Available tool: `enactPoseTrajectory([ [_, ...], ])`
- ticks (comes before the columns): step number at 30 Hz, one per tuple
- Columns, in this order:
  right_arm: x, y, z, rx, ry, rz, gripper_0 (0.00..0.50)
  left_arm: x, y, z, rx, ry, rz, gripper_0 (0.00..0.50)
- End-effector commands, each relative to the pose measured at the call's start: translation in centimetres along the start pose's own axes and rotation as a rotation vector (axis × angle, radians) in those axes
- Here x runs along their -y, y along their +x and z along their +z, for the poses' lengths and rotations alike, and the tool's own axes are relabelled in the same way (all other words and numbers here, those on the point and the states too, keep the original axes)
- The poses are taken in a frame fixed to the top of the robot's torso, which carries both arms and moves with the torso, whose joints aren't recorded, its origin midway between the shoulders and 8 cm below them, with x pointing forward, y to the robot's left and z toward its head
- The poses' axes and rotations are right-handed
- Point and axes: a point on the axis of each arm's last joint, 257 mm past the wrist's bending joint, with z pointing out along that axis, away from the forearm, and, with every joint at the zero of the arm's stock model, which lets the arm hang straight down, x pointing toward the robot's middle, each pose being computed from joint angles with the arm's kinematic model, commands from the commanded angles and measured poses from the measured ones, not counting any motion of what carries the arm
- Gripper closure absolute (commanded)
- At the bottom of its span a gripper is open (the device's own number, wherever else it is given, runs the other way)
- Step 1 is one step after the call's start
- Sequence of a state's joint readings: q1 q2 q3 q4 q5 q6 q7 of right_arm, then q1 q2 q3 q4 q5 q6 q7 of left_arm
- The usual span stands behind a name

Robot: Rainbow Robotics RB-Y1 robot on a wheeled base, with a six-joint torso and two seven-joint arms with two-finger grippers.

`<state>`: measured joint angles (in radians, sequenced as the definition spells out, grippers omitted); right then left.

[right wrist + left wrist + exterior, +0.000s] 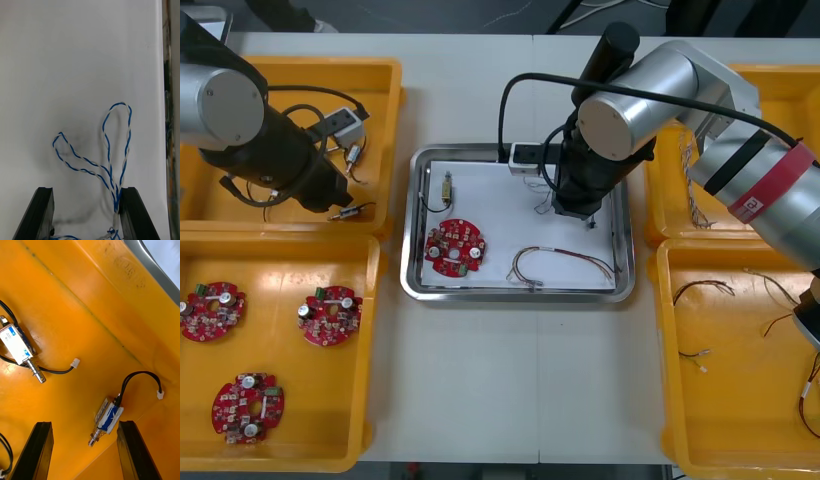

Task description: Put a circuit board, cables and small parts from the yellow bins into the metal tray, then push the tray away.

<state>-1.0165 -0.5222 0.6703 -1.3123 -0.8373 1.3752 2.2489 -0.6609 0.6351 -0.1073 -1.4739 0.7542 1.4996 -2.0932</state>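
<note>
**Holdings: right gripper in tray, left gripper over parts bin**

Item 1. Right gripper: low over the white floor of the metal tray, toward its far right. Fingers spread, released. 1 twisted blue-and-white cable lies looped on the floor between them, running close along 1 finger; contact cannot be told.

Item 2. Left gripper: over the far left yellow bin. Fingers spread, grasping nothing. 1 small metal part with a black lead lies on the bin floor between them, nearer 1 finger. A 2nd part lies farther off.

Item 3. Tray contents besides: 1 circuit board, near left; 1 red-and-yellow cable, near right; 1 tray part, far left.

Item 4. Near left yellow bin: 3 spare boards.
</note>
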Motion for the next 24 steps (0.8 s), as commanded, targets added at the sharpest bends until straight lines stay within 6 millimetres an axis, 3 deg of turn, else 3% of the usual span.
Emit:
enactPoseTrajectory([
  [1,2.8,-3.3,-4.3,0.069,0.032,-0.002,0.000,1.3,-1.6,0.9,0.020,0.009,0.122,0.004],
  [11,4.5,-2.6,-7.6,0.085,0.030,0.064,0.000,2.2,-1.8,1.6,0.012,0.014,0.138,0.011],
  [24,5.9,2.2,-13.0,0.026,0.012,0.362,0.000,2.7,-1.4,2.1,-0.003,0.021,0.151,0.012],
])
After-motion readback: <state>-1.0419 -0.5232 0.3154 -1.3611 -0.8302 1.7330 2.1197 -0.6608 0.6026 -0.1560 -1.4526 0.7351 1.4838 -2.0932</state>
